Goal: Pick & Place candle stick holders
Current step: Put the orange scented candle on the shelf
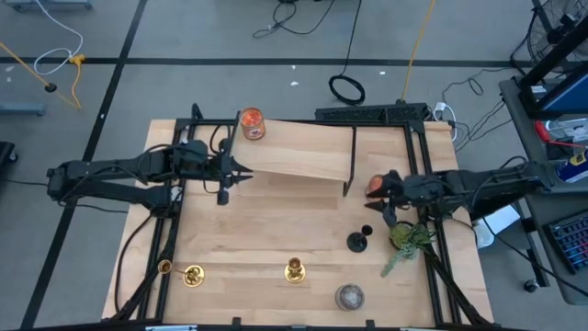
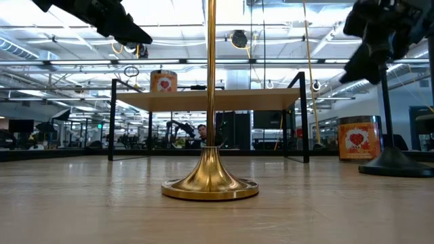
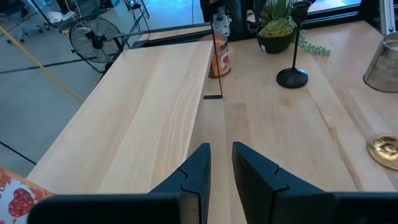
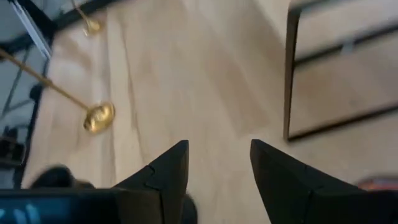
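Holders: black candle stick holder point(image 1: 358, 241) upright, stem vertical, just beside right gripper point(image 1: 375, 208) (jaws parted, empty) | two brass candle stick holders point(image 1: 294, 270) near front edge, one point(image 1: 190, 274) at left, well apart from both grippers | left gripper point(image 1: 246, 175) narrow gap, empty, beside shelf point(image 1: 303, 152).

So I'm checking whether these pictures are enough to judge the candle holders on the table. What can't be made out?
- Middle gold holder, low view: the top is cut off by the picture's upper edge.
- Black holder, low view: the top is hidden behind a claw, and the base is cut by the right edge.
- Far gold holder, right wrist view: blurred.
- Gold base, left wrist view: cut off by the edge, no stem visible.
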